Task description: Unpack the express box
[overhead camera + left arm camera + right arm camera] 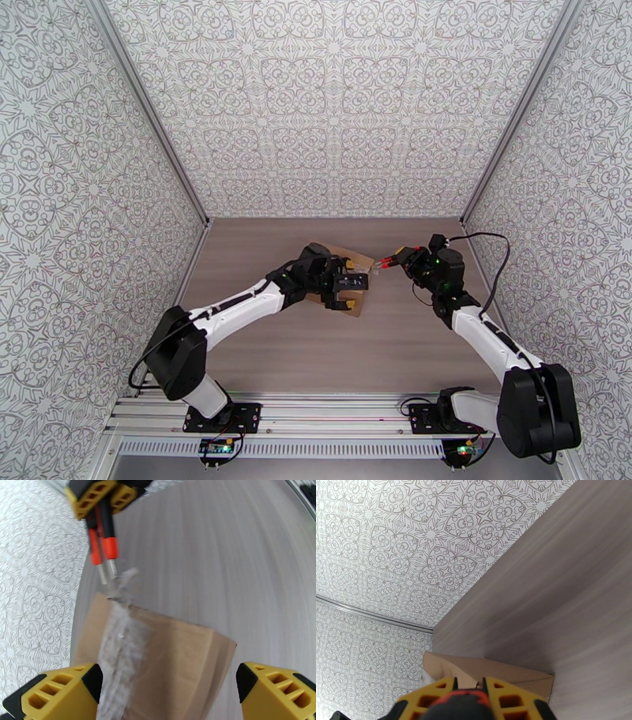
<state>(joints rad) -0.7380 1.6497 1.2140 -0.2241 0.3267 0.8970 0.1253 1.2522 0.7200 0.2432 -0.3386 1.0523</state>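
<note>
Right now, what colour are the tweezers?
The tweezers are red and black; clearest in left wrist view.

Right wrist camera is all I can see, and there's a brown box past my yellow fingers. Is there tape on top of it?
Observer: Yes. The left wrist view shows a strip of clear tape running along the top of the express box.
Operator: Where's the pointy end of my tool?
Observer: The tweezers in the right hand have their tips at the edge of the box, right where the tape ends.
Operator: What's the other hand doing?
Observer: The left hand is wide open over the box, not gripping it.
</note>
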